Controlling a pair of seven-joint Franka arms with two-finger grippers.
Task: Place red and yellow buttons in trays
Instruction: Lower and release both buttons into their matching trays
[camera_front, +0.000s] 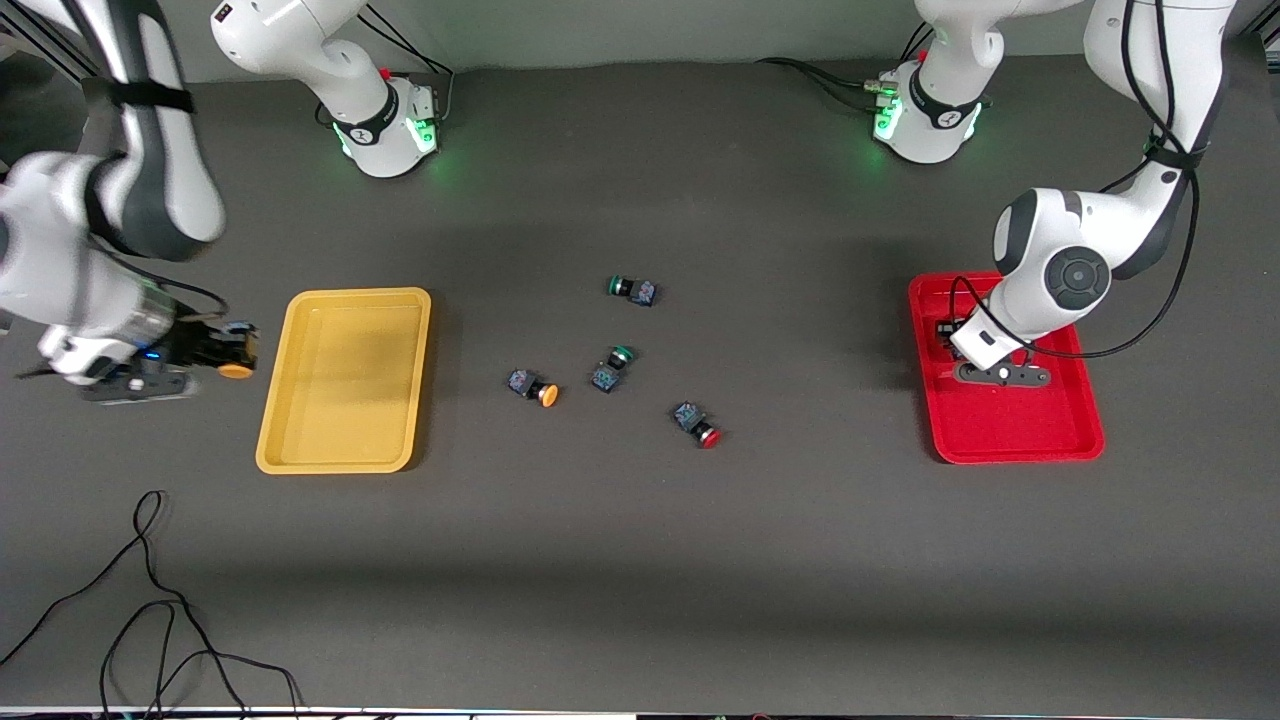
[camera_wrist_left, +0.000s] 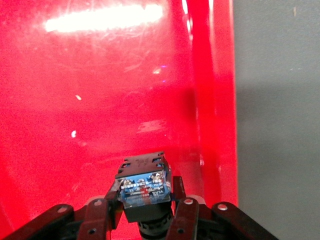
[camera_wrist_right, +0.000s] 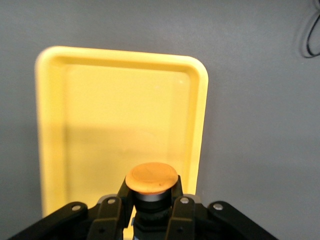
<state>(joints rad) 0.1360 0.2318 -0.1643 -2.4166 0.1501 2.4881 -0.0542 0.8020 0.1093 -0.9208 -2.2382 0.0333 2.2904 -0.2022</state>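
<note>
Loose red button (camera_front: 699, 424) lies nearest you, yellow button (camera_front: 535, 388) at its nine o'clock. Left gripper (camera_wrist_left: 146, 210) clamps one over red tray (camera_front: 1040, 440); right gripper (camera_wrist_right: 150, 202) grips another beside empty yellow tray (camera_front: 340, 455). You've placed none yet.

High front camera, two close wrist cameras

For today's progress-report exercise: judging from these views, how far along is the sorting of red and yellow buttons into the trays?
Nothing lies in either tray yet. In hand: the left gripper holds a button, cap hidden, over the red tray; the right gripper holds a yellow-capped button beside the yellow tray. Left on the table: one yellow button, one red button and two green buttons.
</note>
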